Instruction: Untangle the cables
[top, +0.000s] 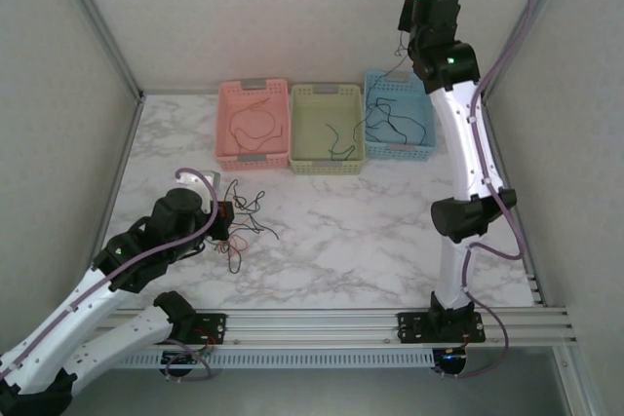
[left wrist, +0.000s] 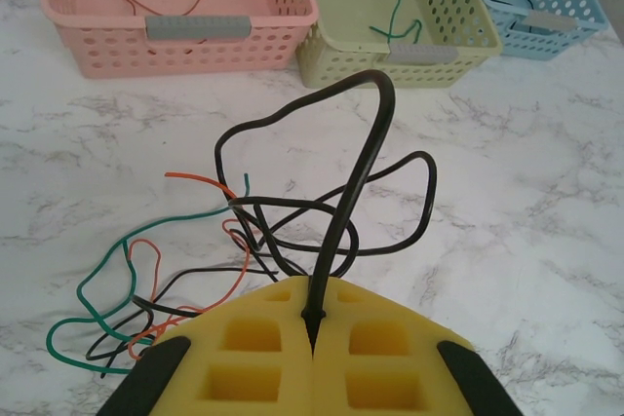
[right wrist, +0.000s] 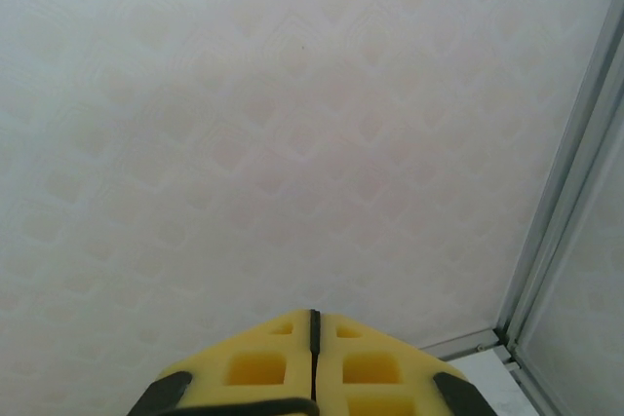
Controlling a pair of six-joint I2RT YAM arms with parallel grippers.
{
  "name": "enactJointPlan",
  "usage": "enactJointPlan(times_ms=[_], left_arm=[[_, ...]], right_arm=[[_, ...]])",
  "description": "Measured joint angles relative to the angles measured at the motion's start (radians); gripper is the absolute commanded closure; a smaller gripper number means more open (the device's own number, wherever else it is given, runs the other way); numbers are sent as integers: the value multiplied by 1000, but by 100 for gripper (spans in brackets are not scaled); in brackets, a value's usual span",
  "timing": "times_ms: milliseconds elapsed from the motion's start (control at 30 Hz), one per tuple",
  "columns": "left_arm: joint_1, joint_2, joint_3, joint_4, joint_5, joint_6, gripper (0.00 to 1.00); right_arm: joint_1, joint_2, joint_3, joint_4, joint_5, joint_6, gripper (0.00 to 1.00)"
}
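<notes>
Left jaws, low, pinch a black cable (left wrist: 353, 192); right arm (top: 468, 143) upright.

Three baskets in a row, upper middle of frame: pink basket (top: 223, 129), green basket (top: 327, 168), blue basket (top: 400, 154) — sides touching — on marble table (top: 341, 250); metal rail (top: 322, 323) along bottom.

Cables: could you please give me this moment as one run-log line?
left pincer shut on black cable | tangled clump on table | right pincer shut, raised, facing back wall
</notes>
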Motion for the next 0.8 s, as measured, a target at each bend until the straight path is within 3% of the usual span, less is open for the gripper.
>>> enactJointPlan(times_ms=[800], left_arm=[[0,-6,-4,-4,0,-3,100]], right_arm=[[-15,96,7,123,90,3,100]])
